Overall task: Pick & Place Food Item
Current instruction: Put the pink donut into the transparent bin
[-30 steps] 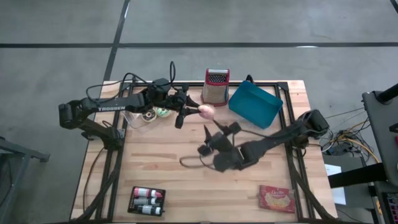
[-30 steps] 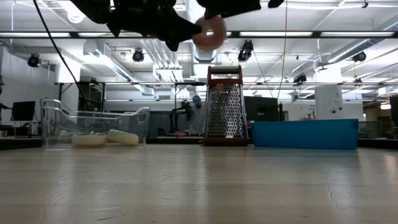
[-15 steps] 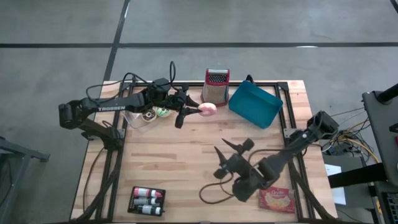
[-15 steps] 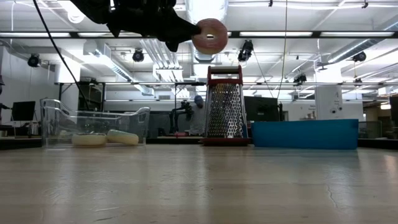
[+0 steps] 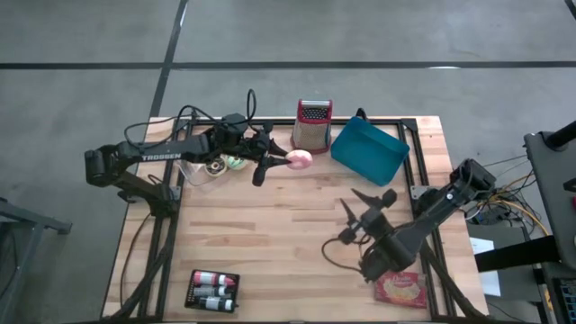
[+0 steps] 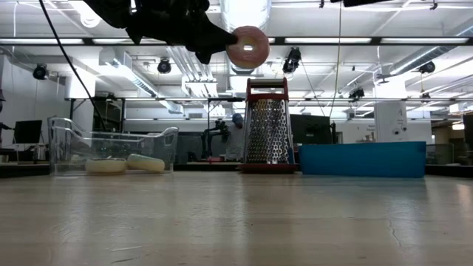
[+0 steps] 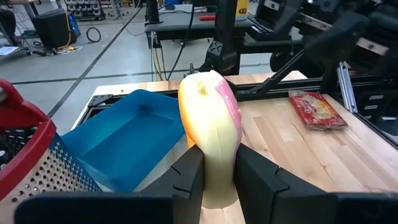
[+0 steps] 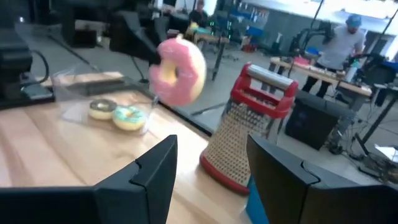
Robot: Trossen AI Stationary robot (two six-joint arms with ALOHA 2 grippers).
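Observation:
A pink-iced donut (image 5: 301,159) hangs over the table's far middle, between the steel grater (image 5: 312,123) and a clear tub (image 5: 209,169). My left gripper (image 5: 288,160) is shut on the donut, having reached in from the table's left. In the low view the donut (image 6: 248,46) shows its ring face high above the table top. The blue tray (image 5: 369,151) lies at the far right. My right gripper (image 5: 366,204) stands open over the table's right middle, fingers pointing toward the donut with nothing between them; its wrist view shows the donut (image 8: 179,70) well ahead. My left gripper pinches the donut's rim (image 7: 217,179) between its two fingers (image 7: 186,180), one on each flat face. The fingers come nearly level from the table's left. The donut stands on edge, sticking out beyond the fingertips, lifted clear of the table.
The clear tub holds two more donuts (image 8: 118,114). A red cracker pack (image 5: 400,288) lies at the near right corner, and a black tray of markers (image 5: 213,290) at the near left. Bare wood lies in the table's middle.
My right gripper has drawn back from under the donut toward the table's right edge, swinging by way of the near side and rolling its wrist. My left gripper and the donut have stayed where they were.

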